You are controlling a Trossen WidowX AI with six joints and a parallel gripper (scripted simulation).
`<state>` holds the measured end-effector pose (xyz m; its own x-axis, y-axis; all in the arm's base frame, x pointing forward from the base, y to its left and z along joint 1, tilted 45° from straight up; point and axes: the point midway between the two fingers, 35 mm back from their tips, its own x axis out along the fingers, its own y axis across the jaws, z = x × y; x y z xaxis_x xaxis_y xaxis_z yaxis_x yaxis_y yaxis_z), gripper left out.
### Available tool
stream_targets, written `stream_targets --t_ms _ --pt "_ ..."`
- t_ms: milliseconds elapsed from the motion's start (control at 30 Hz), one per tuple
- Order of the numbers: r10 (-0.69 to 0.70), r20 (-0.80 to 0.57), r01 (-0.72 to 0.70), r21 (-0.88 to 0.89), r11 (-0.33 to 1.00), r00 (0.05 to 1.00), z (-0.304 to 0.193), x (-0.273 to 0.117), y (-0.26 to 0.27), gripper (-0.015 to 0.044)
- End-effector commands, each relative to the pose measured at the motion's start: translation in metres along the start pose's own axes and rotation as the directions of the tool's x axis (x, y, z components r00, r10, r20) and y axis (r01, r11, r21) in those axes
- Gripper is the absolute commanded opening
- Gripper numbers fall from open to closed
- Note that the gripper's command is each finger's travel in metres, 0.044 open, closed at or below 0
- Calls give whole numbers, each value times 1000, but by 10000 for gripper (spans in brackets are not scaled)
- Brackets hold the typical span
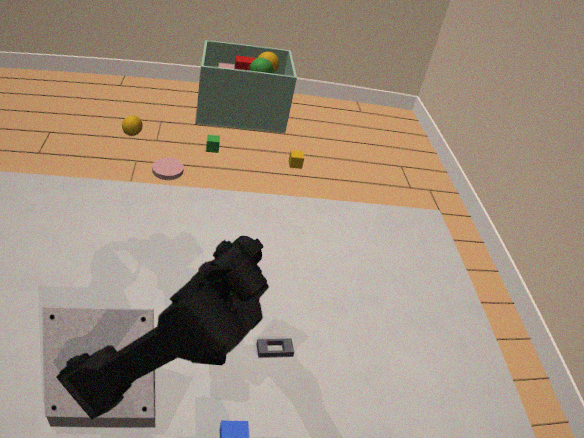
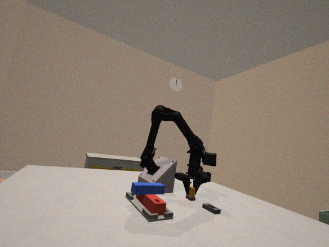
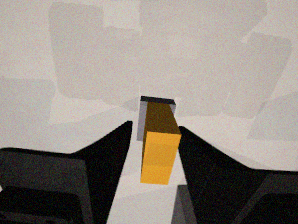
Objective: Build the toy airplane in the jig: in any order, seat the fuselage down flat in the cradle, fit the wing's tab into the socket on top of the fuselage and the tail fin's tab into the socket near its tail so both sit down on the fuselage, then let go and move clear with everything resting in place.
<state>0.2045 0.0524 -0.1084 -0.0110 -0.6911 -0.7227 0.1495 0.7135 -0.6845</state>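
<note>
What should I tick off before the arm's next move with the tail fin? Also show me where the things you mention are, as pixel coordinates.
1. Fuselage (image 2: 160,208) in the cradle (image 2: 150,215): ok, looks flat.
2. Wing (image 1: 235,429) (image 2: 147,188) across the fuselage: ok; tab fully down, cannot tell.
3. Tail fin (image 2: 192,192) (image 3: 161,157) upright between the fingers of the gripper (image 2: 191,194) (image 3: 155,128): ok.
4. Firm grip on the fin: not ok, a gap shows at one finger.
5. Tail socket uncovered: ok.
6. Fin seated on the fuselage: not ok.
</note>
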Motion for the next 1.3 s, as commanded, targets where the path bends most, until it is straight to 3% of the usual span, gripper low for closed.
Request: stream_targets --t_ms 0,300,1267 --pt "-2 3 2 -6 1000 1000 0 0 0 99" --pt "-2 3 2 -6 1000 1000 0 0 0 0" --pt "28 14 -28 -15 1000 1000 6 -75 9 0"
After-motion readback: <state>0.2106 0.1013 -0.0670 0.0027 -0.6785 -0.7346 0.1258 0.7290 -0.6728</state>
